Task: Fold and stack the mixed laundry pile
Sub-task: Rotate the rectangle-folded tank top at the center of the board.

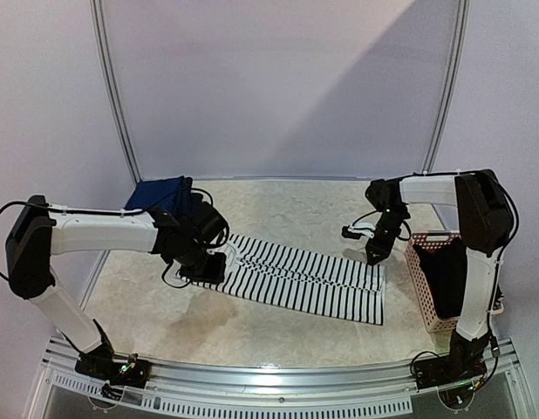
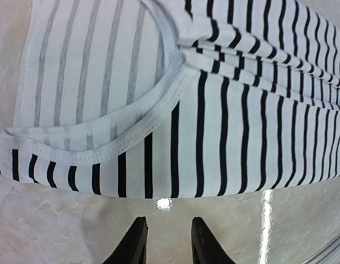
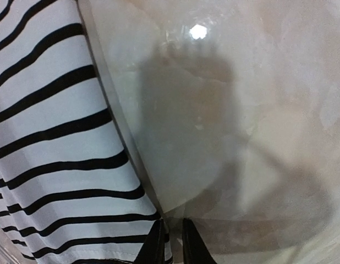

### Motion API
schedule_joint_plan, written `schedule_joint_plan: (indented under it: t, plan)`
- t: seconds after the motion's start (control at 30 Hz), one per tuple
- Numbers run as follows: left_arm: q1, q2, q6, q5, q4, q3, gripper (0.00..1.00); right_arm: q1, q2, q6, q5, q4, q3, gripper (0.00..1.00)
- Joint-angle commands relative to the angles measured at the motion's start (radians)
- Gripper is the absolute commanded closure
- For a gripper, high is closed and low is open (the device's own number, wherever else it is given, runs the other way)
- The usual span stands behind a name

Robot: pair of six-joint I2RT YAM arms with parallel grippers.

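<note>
A black-and-white striped tank top [image 1: 304, 281] lies spread flat across the middle of the table, seen close up as the tank top [image 2: 214, 126] and the tank top [image 3: 54, 159] in the wrist views. My left gripper [image 1: 208, 264] hovers at its left end. In the left wrist view the left gripper [image 2: 169, 226] stands open over bare table, just short of the folded edge, with nothing between its fingers. My right gripper [image 1: 375, 253] is at the top's far right corner. There the right gripper [image 3: 173, 228] is nearly closed, with a sliver of the hem between its fingers. A navy piece [image 1: 160, 194] lies at the back left.
A pink slotted basket [image 1: 424, 301] stands at the right edge beside the right arm, with a black garment [image 1: 448, 278] inside. The marbled table [image 1: 278, 205] ends at a white wall behind and a metal rail [image 1: 278, 388] in front.
</note>
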Motion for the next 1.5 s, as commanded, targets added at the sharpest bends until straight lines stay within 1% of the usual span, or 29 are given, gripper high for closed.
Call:
schedule_joint_plan:
  t: [0.0,0.07,0.17,0.23,0.3,0.43,0.6,0.77,0.87,0.97,1.07,1.23,1.33,1.4,1.47]
  plan:
    - [-0.034,-0.081,-0.191,-0.052,0.130,-0.120,0.71,-0.009,0.002,0.043,-0.007,-0.028,-0.094,0.92]
    - [-0.044,-0.137,-0.276,-0.098,0.180,-0.200,0.71,-0.009,-0.016,0.077,-0.031,-0.034,-0.148,0.94]
    - [-0.049,-0.237,-0.402,-0.177,0.253,-0.320,0.69,-0.005,-0.062,0.113,-0.079,-0.043,-0.212,0.93]
    - [-0.049,-0.285,-0.457,-0.205,0.308,-0.383,0.68,-0.004,-0.100,0.127,-0.080,-0.035,-0.244,0.90]
    - [-0.048,-0.297,-0.484,-0.215,0.365,-0.425,0.67,-0.002,-0.136,0.138,-0.074,-0.034,-0.257,0.86]
    - [-0.048,-0.233,-0.490,-0.169,0.477,-0.435,0.66,-0.003,-0.175,0.157,-0.065,-0.047,-0.263,0.75]
    - [-0.048,-0.133,-0.501,-0.181,0.562,-0.424,0.66,-0.002,-0.207,0.169,-0.005,-0.037,-0.252,0.69]
    - [-0.041,-0.045,-0.508,-0.220,0.534,-0.386,0.73,-0.003,-0.245,0.180,0.013,-0.045,-0.248,0.68]
    - [-0.019,0.012,-0.479,-0.226,0.535,-0.349,0.83,-0.002,-0.275,0.186,0.039,-0.052,-0.246,0.68]
    - [0.027,0.098,-0.410,-0.181,0.523,-0.265,0.93,-0.002,-0.321,0.190,0.054,-0.060,-0.237,0.67]
    - [0.077,0.209,-0.323,-0.137,0.472,-0.138,1.00,-0.003,-0.365,0.189,0.054,-0.064,-0.233,0.67]
    - [0.173,0.389,-0.175,-0.094,0.306,0.148,1.00,-0.002,-0.416,0.185,0.034,-0.079,-0.225,0.67]
    - [0.237,0.513,-0.070,-0.059,0.180,0.390,1.00,-0.002,-0.437,0.185,0.025,-0.087,-0.228,0.66]
    - [0.275,0.631,0.009,-0.032,0.056,0.599,1.00,-0.002,-0.441,0.186,0.020,-0.088,-0.230,0.66]
    - [0.299,0.762,0.089,-0.025,-0.081,0.838,0.96,-0.002,-0.440,0.187,0.012,-0.088,-0.231,0.66]
